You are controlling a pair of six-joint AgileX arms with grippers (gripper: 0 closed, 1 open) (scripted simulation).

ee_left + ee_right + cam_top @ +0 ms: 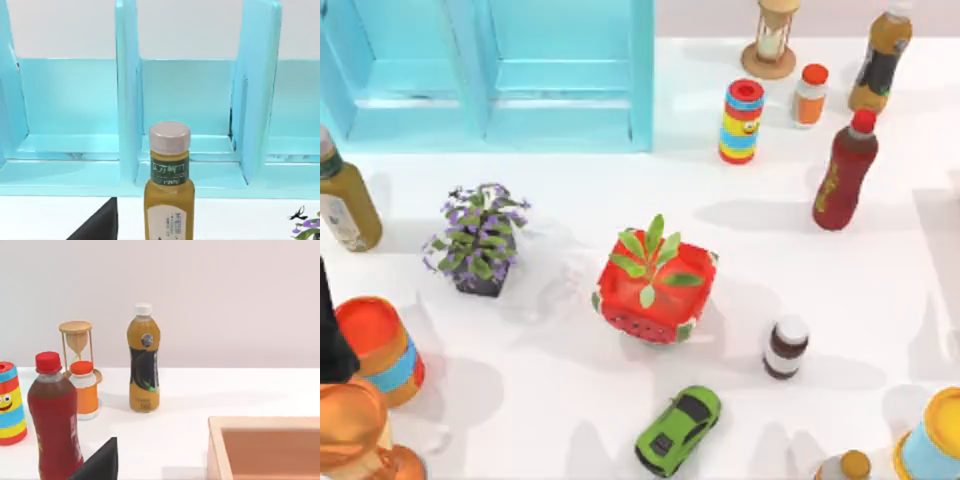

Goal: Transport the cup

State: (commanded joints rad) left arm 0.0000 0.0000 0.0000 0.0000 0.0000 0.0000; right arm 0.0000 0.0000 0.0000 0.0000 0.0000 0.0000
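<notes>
Two cups stand on the white worktop (560,380): an orange cup (382,348) with a blue band at the near left edge, upright, and a yellow-rimmed cup (932,440) with a blue wall in the near right corner, partly cut off. They are well apart, with a red planter (655,295) of green leaves between them at the centre. Near that planter sit a purple-flowered plant (478,240) to its left, a green toy car (678,430) nearer, and a small dark jar (786,347) to the right. A pale blue shelf unit (560,75) fills the far left, and an olive bottle (169,190) stands in front of it. Far right are a striped can (743,122), a small orange bottle (809,95), an hourglass (772,38), a juice bottle (880,60) and a red bottle (845,170). The right wrist view catches the corner of a wooden box (265,440). A dark wedge (97,225) juts into each wrist view. Of the left pincer and the right pincer I cannot tell whether they are wide or narrow, and neither cup is held.
</notes>
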